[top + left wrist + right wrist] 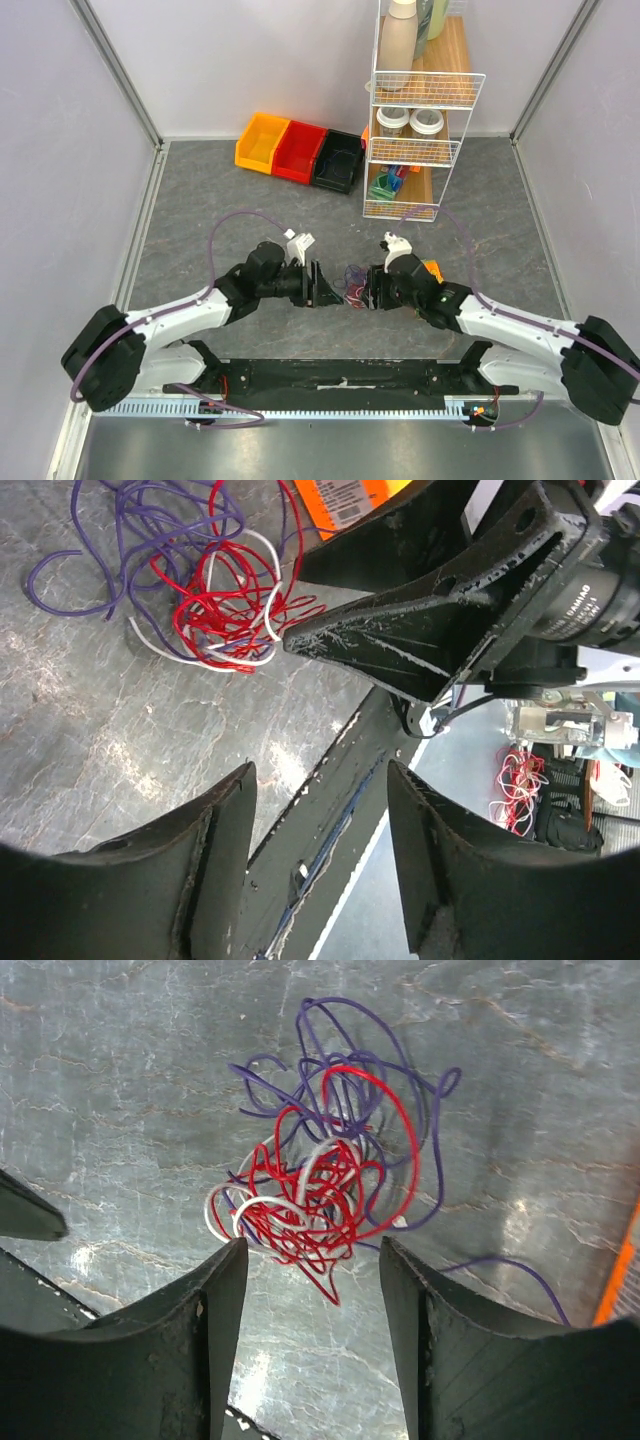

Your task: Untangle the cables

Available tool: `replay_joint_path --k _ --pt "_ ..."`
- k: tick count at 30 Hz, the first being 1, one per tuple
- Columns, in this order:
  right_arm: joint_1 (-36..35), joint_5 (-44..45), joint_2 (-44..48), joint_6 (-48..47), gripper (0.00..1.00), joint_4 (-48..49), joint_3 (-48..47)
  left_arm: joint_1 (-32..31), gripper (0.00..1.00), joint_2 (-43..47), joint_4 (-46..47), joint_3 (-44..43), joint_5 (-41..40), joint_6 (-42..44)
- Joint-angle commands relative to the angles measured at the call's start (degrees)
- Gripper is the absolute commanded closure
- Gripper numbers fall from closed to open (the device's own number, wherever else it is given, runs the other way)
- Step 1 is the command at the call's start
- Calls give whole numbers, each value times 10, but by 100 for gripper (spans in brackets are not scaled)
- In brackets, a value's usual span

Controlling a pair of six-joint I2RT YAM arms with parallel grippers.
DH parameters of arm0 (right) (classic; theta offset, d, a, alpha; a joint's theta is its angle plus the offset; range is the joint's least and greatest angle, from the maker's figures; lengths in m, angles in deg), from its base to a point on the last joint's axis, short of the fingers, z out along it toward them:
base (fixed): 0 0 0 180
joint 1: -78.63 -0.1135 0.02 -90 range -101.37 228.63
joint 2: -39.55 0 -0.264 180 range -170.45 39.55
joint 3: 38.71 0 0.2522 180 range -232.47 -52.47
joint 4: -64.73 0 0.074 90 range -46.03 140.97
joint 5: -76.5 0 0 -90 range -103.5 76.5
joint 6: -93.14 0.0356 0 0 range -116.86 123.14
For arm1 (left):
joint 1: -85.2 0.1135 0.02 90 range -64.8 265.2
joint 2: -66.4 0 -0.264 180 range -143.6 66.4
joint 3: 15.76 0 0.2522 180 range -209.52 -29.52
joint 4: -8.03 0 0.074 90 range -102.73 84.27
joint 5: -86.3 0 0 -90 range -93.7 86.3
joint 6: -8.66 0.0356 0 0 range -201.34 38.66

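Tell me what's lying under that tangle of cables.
Only the grey table shows through the loops of the cables. Anything beneath the dense red and white knot is covered.

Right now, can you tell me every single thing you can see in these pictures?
thin tangled flexible wires: one bundle; red, white, purple-blue; on the table between the end effectors.
grey marbled table: one; grey; under everything.
open plastic bins: three; yellow-orange, red, black; row at the far edge.
white wire shelf rack: one; white; far right.
tall beige bottle: one; beige; top shelf.
round lidded jars: two; whitish lids; middle shelf.
robot arms: two; white and black; near edge.
left end effector: one; black; open, holding nothing.
right end effector: one; black; open, holding nothing.
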Motion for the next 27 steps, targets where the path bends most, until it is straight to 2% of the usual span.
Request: replay_joint_path --k 1,5,7,9,11,14,21,25,27 --pt "3 -33 -50 -29 44 67 -22 -9 31 -41 19 -43 -22 5" --pt "2 -73 -65 -26 62 124 16 -8 12 -65 -20 -69 -50 43" --pt "0 -85 -53 -25 71 149 37 -8 11 -89 -30 -88 -47 59" --pt "1 -87 -35 -28 81 152 45 -8 22 -118 -34 -107 -40 78" --pt "1 -92 -17 -36 83 149 48 -8 27 -144 -42 -126 -42 95" --pt "1 -98 7 -46 88 135 50 -8 28 -180 -60 -156 -54 131" --pt "0 -112 37 -58 90 110 56 -8 20 -252 -116 -228 -99 186" --pt "1 -130 37 -65 91 112 61 -8 18 -291 -75 -246 -49 194" --pt "1 -134 37 -66 92 110 61 -4 18 -323 -57 -259 6 187"
